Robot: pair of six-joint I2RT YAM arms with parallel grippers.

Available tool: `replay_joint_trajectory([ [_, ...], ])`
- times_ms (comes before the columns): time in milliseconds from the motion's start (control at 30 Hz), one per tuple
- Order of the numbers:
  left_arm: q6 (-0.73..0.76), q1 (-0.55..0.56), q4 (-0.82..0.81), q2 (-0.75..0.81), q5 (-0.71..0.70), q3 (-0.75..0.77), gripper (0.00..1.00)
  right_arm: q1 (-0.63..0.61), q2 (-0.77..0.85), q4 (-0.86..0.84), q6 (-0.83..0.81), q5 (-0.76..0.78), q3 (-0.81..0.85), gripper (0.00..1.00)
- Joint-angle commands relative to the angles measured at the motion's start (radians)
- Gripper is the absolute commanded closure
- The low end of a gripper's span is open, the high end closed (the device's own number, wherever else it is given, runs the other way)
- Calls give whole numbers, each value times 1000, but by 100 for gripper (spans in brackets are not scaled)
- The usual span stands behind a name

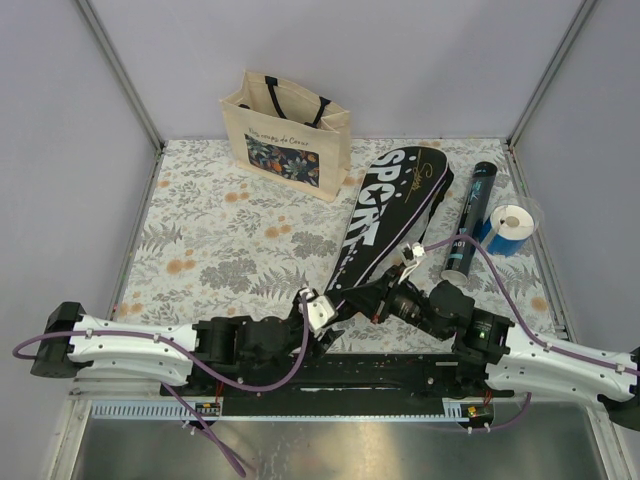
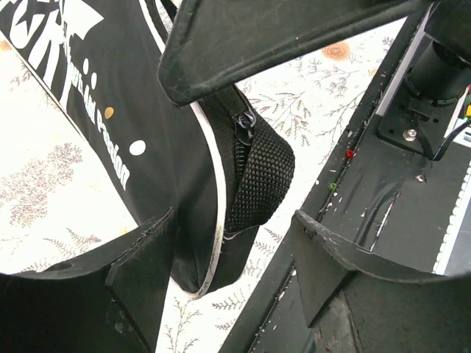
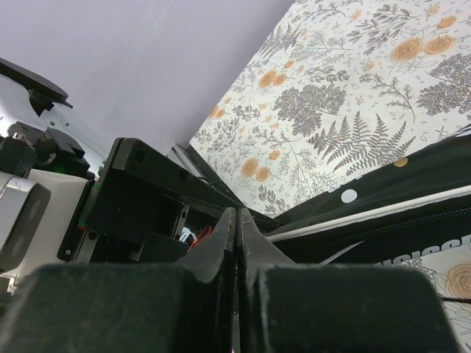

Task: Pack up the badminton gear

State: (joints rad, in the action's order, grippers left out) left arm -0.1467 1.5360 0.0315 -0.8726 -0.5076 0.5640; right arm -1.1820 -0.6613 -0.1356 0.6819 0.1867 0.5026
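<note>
The badminton gear is showing here as two things. The larger, the black "SPORT" cover [image 1: 385,215], is slanting up off the bench [image 1: 220,250], its broad head pointing to 1 o'clock and its narrow end raised toward 6 o'clock, between the two arms. The long black tube [image 1: 472,222] is lying just beside it at 2 o'clock. No racket or shuttlecock is showing, so I judge they are already inside, though the pictures are not proving it. The zip [image 2: 243,140] at the narrow end is looking partly open, so the packing seems not yet done.

The left tool [image 2: 232,243] is standing released, its fingers straddling that narrow end without gripping it. The right tool [image 3: 236,220] is clenched tight by the cover's edge – whether it is pinching any fabric I cannot tell.

Pale lilac walls [image 1: 330,50] are closing in the bench, which is wearing a cloth of grey ferns and orange flowers. A beige tote bag [image 1: 288,135] is standing at 11 o'clock – and a blue-and-white roll [image 1: 510,230] is sitting near the tube.
</note>
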Motion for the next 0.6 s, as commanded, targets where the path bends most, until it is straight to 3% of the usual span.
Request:
replay_joint_trajectory([
  [0, 76, 6, 51, -8, 37, -1, 34, -2, 55, -133, 11, 63, 73, 100],
  [233, 114, 4, 34, -34, -22, -19, 33, -2, 89, -127, 15, 63, 73, 100],
  [333, 128, 6, 48, -72, -63, -3, 38, -2, 95, -125, 18, 60, 71, 100],
  [400, 139, 6, 39, -91, -74, 4, 50, -2, 98, -122, 19, 59, 68, 100],
  [433, 139, 6, 24, -98, -87, 7, 69, -2, 98, -125, 24, 53, 60, 100],
  [500, 139, 6, 5, -108, -101, 17, 94, -2, 92, -133, 37, 28, 53, 100],
  [567, 139, 6, -21, -105, -101, 28, 100, -2, 71, -145, 62, -21, 48, 100],
])
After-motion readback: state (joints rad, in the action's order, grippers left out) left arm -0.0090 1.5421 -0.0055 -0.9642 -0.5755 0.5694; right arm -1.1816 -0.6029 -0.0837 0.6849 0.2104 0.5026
